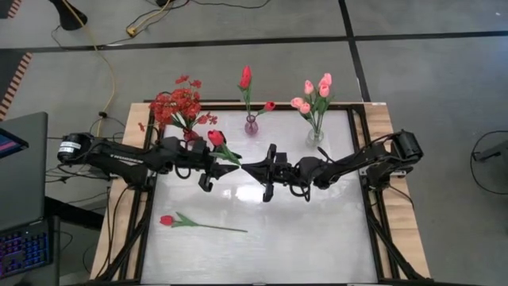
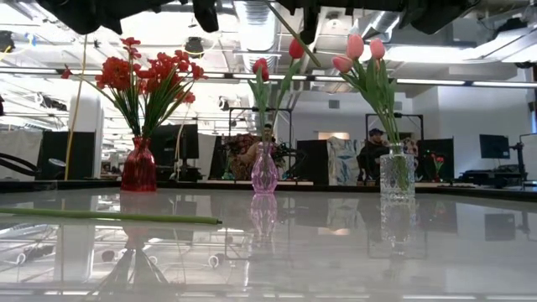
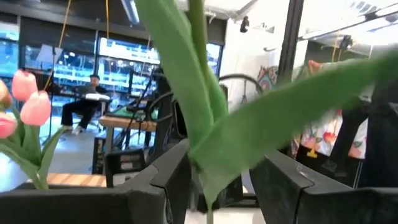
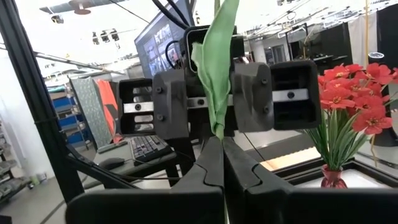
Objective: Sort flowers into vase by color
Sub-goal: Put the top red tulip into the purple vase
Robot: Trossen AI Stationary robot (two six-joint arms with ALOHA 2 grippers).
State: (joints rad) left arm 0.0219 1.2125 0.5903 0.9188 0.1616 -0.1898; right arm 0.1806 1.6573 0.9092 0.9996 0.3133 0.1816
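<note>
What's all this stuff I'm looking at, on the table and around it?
Red vase: one, back left of table, holding a spray of small red blossoms.
Purple vase: one, back middle, holding red tulips.
Clear vase: one, back right, holding pink tulips.
Loose tulip: one, red, lying front left on the table.
Held tulip: one, red, in the air mid-table between both arms.
Laptop: one, dark, left of table.
People: two, seated in the room behind.
Left gripper: jaws around the held tulip's stem.
Right gripper: jaws shut on the same stem.
</note>
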